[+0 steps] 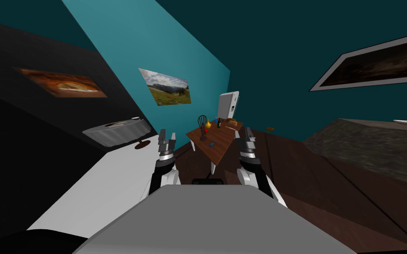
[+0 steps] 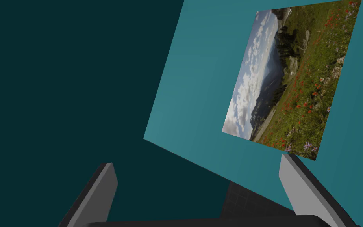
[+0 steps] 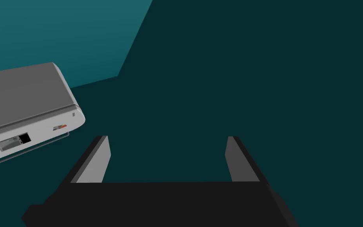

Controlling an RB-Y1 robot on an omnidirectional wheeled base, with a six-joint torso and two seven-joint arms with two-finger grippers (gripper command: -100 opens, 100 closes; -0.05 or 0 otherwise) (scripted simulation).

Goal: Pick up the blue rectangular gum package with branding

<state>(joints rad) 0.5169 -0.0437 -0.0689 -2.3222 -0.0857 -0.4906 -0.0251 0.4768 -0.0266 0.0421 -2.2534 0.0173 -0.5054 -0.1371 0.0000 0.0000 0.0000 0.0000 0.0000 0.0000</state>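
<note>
Both arms reach forward: left gripper (image 1: 167,136) and right gripper (image 1: 246,133) stand with fingers spread, holding nothing. Farther ahead, between them, the blue gum package (image 1: 211,144) lies on the brown table (image 1: 223,139). A white fridge (image 1: 229,105) stands beyond it.

Brown table (image 1: 223,142): blue gum package (image 1: 211,144), bottle (image 1: 219,123).

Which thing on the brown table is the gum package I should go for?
Start at the white fridge; the brown table with white legs stands in front of it. The gum package is the small flat blue piece lying alone on the table's near half. The dark chair, the dark bottle and the loaf stand farther back, and none is blue.
</note>
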